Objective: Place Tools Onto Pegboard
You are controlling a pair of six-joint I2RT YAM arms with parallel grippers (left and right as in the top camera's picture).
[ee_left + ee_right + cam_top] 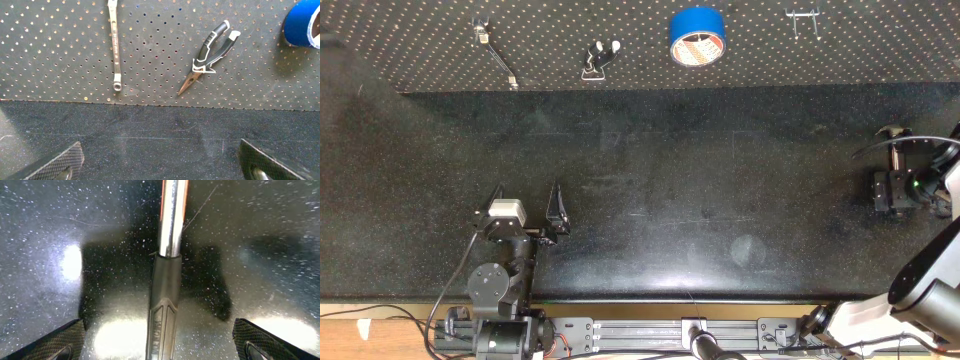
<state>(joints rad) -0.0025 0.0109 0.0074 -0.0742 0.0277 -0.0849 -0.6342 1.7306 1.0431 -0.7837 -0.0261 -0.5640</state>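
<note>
Straddling the hammer [167, 255], your right gripper [160, 342] has its fingers [55, 342] spread wide. The dark rubber grip runs up the middle of the gap and the chrome shaft carries on past the fingertips. Neither finger touches the handle as far as you can see. From above, your right gripper [892, 178] sits over the black table [670, 160], and the hammer's head [893, 132] pokes out just beyond it, short of the pegboard [420, 45].

Your left gripper [527, 192] is also spread wide, with nothing between its fingers [55, 162] — only bare table. Straight ahead of them stands the pegboard [60, 60]. A wrench [114, 45] hangs upright ahead of one finger, long-nose pliers [210, 55] hang tilted ahead of the gap, and a blue tape roll [300, 25] sits out beyond the other finger. From above, a wire hook [803, 20] sits past the tape.
</note>
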